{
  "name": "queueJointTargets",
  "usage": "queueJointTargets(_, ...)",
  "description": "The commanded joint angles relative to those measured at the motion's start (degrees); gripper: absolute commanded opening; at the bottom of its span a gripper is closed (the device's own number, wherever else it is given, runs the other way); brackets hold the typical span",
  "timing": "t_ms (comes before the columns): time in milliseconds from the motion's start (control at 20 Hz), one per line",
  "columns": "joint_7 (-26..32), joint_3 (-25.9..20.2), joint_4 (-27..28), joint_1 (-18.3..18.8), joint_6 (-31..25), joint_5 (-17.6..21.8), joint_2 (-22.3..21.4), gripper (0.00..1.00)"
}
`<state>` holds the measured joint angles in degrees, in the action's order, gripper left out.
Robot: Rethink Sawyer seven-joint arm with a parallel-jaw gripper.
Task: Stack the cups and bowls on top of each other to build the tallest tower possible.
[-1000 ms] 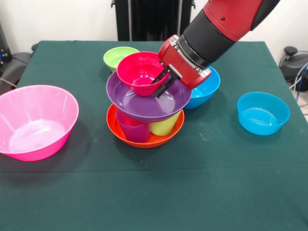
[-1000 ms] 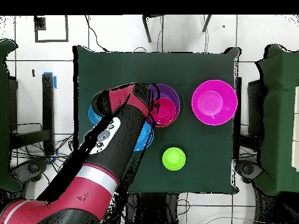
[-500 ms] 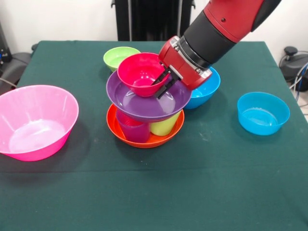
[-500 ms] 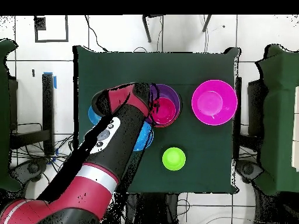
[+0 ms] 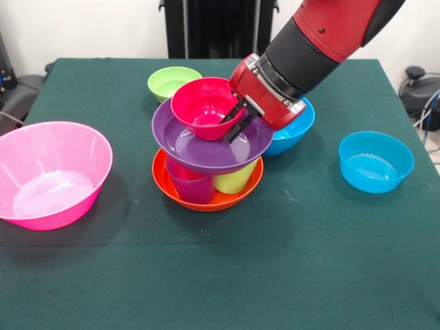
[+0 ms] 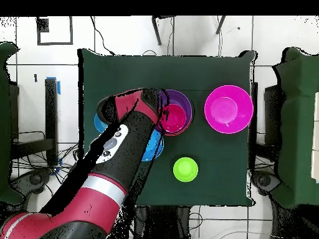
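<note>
- The tower (image 5: 208, 161) stands near the middle of the green tabletop (image 5: 220, 275); everything below is placed from it.
- Its base is an orange bowl (image 5: 206, 198). A purple cup (image 5: 190, 185) and a lime green cup (image 5: 234, 181) stand side by side in that bowl.
- A big purple bowl (image 5: 199, 148) rests across the two cups, roughly level.
- A small red bowl (image 5: 204, 106) is tilted at the tower's top, over the purple bowl's hollow. I cannot tell whether its bottom touches the purple bowl.
- The pincer (image 5: 235, 117) is clamped on the red bowl's rim on the arm's side, one finger inside the bowl and one outside.
- In the front view, a small green bowl (image 5: 168, 81) sits just behind the tower, and a big blue bowl (image 5: 292, 130) lies behind it to the right, partly under the arm.
- A small light blue bowl (image 5: 375, 161) stands well apart to the tower's right.
- A big pink bowl (image 5: 48, 175) stands well apart to its left.
</note>
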<state>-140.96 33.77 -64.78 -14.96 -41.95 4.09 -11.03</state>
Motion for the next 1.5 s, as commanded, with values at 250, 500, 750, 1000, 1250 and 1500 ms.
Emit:
queueJointTargets(250,2.9,-8.7,3.2,0.4,3.8,2.1,0.8,0.0)
queueJointTargets(500,2.8,-8.5,3.6,0.5,4.0,2.3,1.0,0.0)
queueJointTargets(750,3.3,-8.6,3.9,0.6,5.1,2.6,1.0,1.0)
queueJointTargets(1000,2.3,-7.2,4.5,-0.2,3.0,2.5,1.3,1.0)
queueJointTargets(1250,3.6,-7.4,4.2,-0.2,0.9,2.4,0.2,1.0)
queueJointTargets(1500,5.0,-7.5,4.8,0.1,-0.6,2.5,-0.2,1.0)
